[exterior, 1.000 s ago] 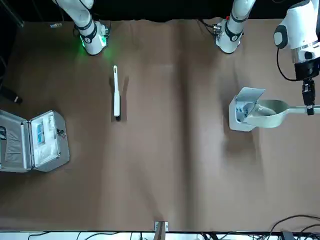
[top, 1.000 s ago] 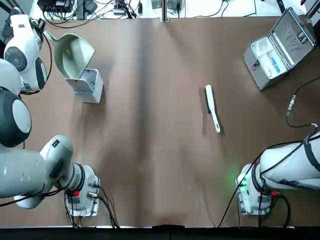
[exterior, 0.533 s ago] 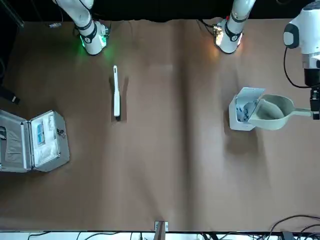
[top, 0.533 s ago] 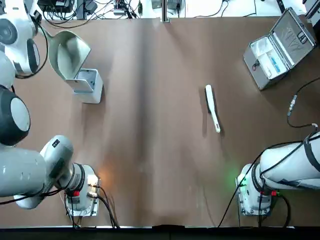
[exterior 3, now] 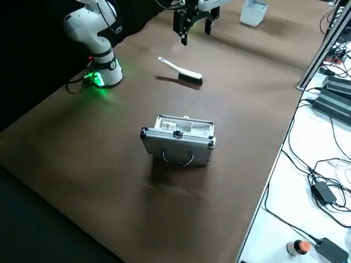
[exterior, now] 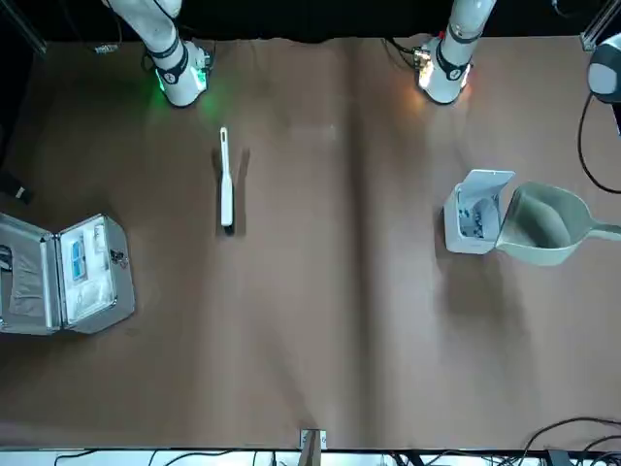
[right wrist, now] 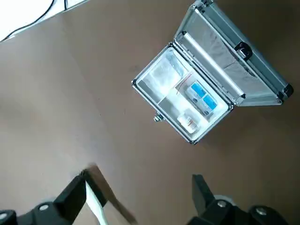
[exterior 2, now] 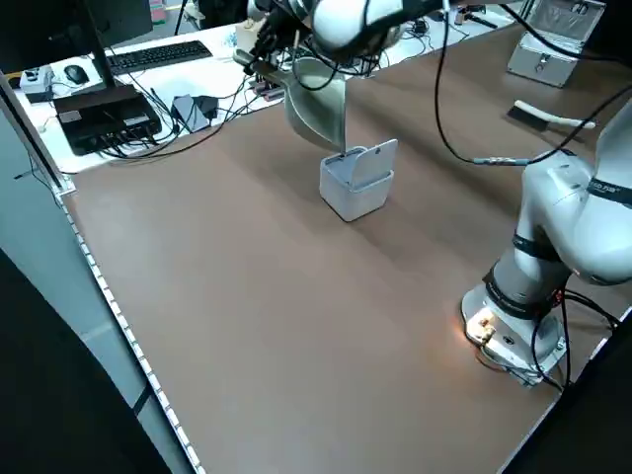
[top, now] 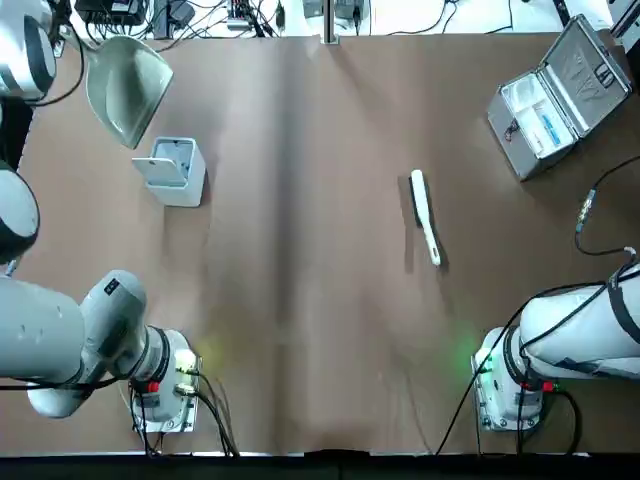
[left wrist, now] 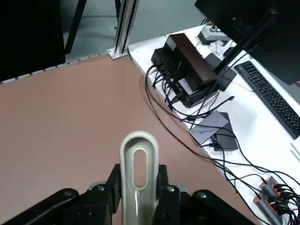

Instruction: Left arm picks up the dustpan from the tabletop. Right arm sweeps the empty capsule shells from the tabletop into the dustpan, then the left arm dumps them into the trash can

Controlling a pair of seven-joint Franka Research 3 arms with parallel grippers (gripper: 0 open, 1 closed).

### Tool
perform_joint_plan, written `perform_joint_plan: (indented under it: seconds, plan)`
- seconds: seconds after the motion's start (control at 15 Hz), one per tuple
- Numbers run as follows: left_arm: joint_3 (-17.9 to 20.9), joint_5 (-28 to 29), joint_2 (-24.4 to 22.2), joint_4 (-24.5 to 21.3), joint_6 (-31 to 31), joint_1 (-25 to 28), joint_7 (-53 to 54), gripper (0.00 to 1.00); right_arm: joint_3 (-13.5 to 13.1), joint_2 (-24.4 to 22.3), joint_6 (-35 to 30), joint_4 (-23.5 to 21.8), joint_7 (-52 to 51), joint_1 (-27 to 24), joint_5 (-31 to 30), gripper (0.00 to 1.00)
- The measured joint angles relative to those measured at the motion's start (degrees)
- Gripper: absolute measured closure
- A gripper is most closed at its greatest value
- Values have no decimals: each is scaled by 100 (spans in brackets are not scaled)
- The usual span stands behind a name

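One pan (top: 125,85) held up at 11 o'clock of bin (top: 172,170).
Your L gripper (left wrist: 136,187) pinches its handle; R gripper (right wrist: 140,199) fingers spread, over brush (top: 425,215).

Even overhead light is falling on the matte brown counter (top: 320,300), giving soft short shadows beside the brush (top: 425,216) and the trash can (top: 172,170). The room behind the arm bases is sitting in darkness. A green lamp (exterior: 163,82) and an orange lamp (exterior: 424,64) are glowing at the bases. Focus is holding sharp throughout.
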Motion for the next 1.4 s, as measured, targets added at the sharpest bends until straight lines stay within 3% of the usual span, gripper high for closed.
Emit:
perform_joint_plan:
  seconds: [0.27,0.73,1.07,1.4]
  plan:
    - [149,0,660,1018,-1005,-67,316,67,-16,-1,0,30,0,-20,0,0]
    - [1177,1,1823,2544,-2501,-1104,335,67,-29,-1,0,31,1,-42,0,0]
    - [1633,1,2605,3256,-2753,-1507,-178,67,-17,6,-2,28,2,-40,49,0]
    - [2359,2,3135,3698,-2958,-2319,-1255,67,4,55,-30,7,4,-40,450,0]
